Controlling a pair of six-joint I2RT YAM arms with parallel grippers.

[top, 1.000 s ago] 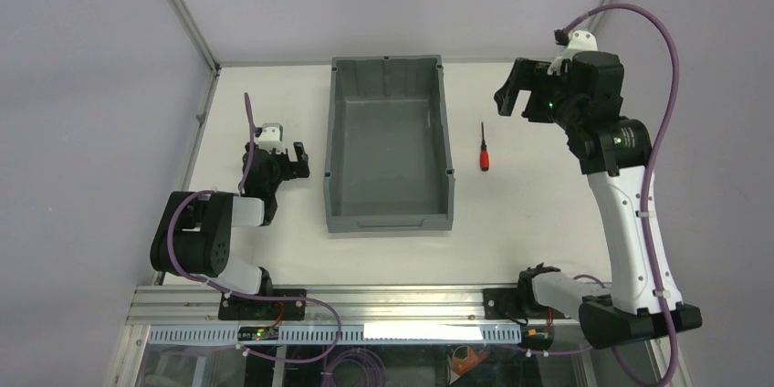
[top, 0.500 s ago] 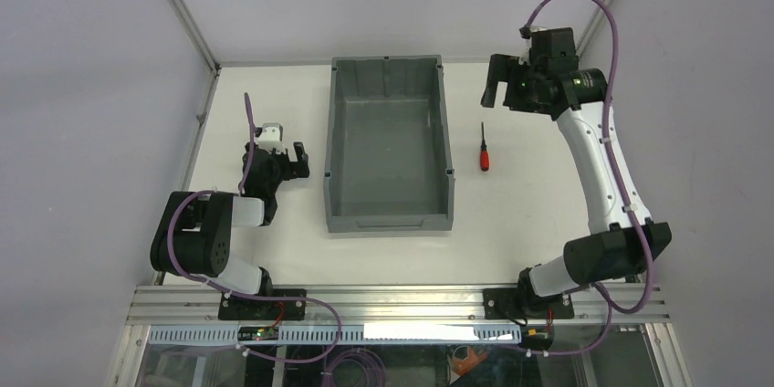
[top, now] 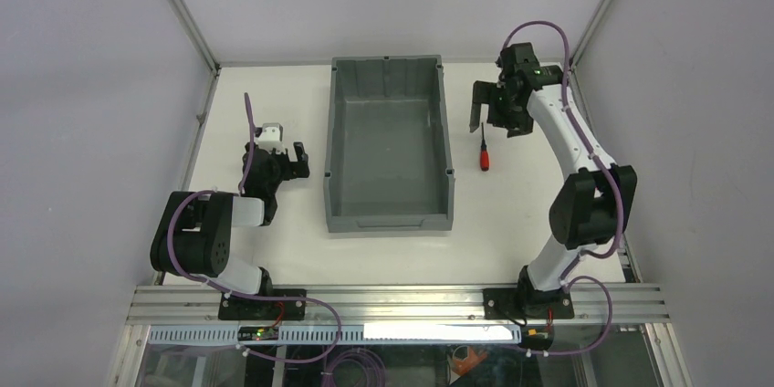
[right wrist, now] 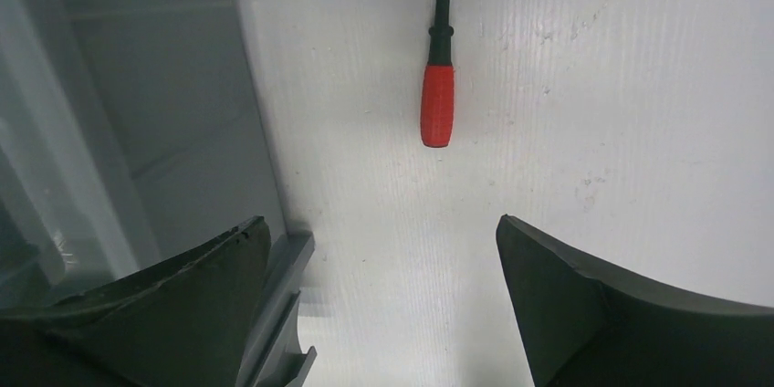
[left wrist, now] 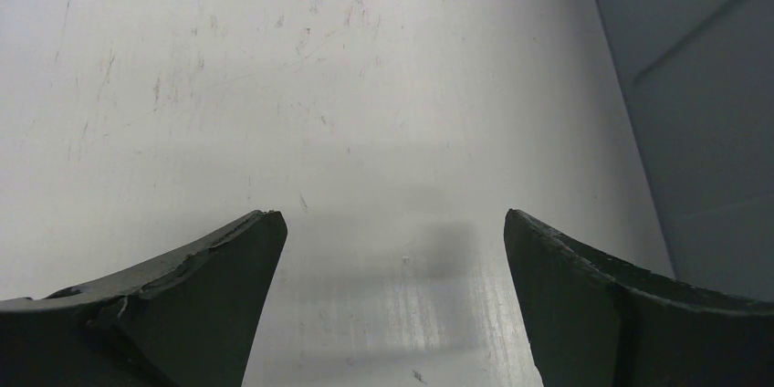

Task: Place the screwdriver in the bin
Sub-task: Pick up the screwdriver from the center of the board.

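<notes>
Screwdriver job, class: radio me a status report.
Left gripper open, left of bin. Right gripper open, hovering by screwdriver. Screwdriver flat on table beside bin, ungripped. Nothing between them.

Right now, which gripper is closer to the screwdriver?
The right gripper, open close by the screwdriver; the left gripper sits on the other side of the bin.

The overhead camera sat high behind the near edge of the table (top: 511, 241), looking steeply down on all of it. The left wrist camera hung close over bare table, bin (left wrist: 712, 131) at 3 o'clock. The right wrist camera hung close too, screwdriver (right wrist: 437, 104) at 12 o'clock, bin at 9 o'clock; the overhead view shared both spots
</notes>
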